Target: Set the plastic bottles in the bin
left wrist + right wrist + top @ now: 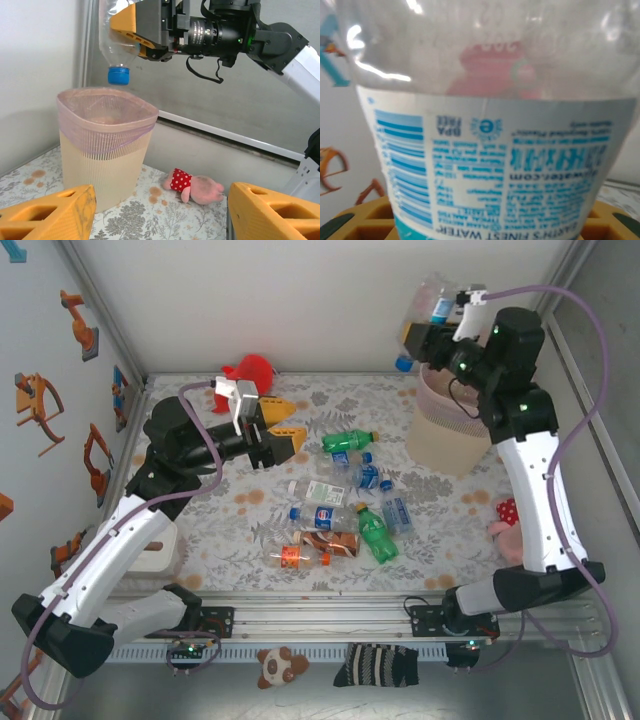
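Your right end effector (131, 34) is grasping a clear water bottle (115, 40), blue cap (119, 75) down, below and to the right of it the bin (105, 150) mouth. Neck-first likely so it drops clean. Your left end effector (290, 427) is released, empty; loose plastic bottles (345, 505) lie on the tabletop (225, 510) below and ahead. Left wrist view gives you the cap-to-rim gap. Right wrist view gives the label (495, 175) against yellow fingers (360, 222).

Bin (100, 165) beige mesh, pink rim; bottle (118, 54) clear, blue cap; table (240, 515) floral; plush toy (250, 370) red.
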`<action>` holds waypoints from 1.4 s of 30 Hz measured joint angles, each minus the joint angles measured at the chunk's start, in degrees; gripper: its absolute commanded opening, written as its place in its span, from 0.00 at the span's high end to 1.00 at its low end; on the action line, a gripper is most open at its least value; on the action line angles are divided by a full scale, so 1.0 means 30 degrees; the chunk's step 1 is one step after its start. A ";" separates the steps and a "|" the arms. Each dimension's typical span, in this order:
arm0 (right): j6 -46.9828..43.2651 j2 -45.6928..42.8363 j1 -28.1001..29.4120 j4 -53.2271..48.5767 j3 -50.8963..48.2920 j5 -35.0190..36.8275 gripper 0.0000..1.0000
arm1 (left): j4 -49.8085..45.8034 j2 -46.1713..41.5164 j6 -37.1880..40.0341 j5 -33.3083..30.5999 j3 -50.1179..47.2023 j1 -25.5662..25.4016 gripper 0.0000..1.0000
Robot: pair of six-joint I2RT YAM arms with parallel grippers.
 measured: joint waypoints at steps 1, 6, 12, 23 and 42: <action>0.0117 0.0270 -0.0459 -0.0510 0.0372 0.0240 0.55 | -0.0007 0.0000 0.0000 -0.0022 0.0000 0.0007 0.30; 0.0685 0.2229 -0.2834 -0.3126 0.2149 0.1027 0.55 | -0.0153 0.0000 0.0007 -0.0197 -0.0022 0.0051 0.30; 0.0743 0.5122 -0.4561 -0.5967 0.4269 0.1413 0.55 | -0.0430 0.0022 0.0007 -0.0452 -0.0168 0.0138 0.30; 0.0240 0.9457 -0.5282 -0.9100 0.6674 0.0860 0.53 | -0.0721 0.0117 0.0007 -0.0561 -0.0248 0.0262 0.30; -0.0401 1.3916 -0.5399 -1.0834 0.6688 -0.0488 0.44 | -0.0998 0.0794 -0.0015 -0.0780 -0.0495 0.0372 0.30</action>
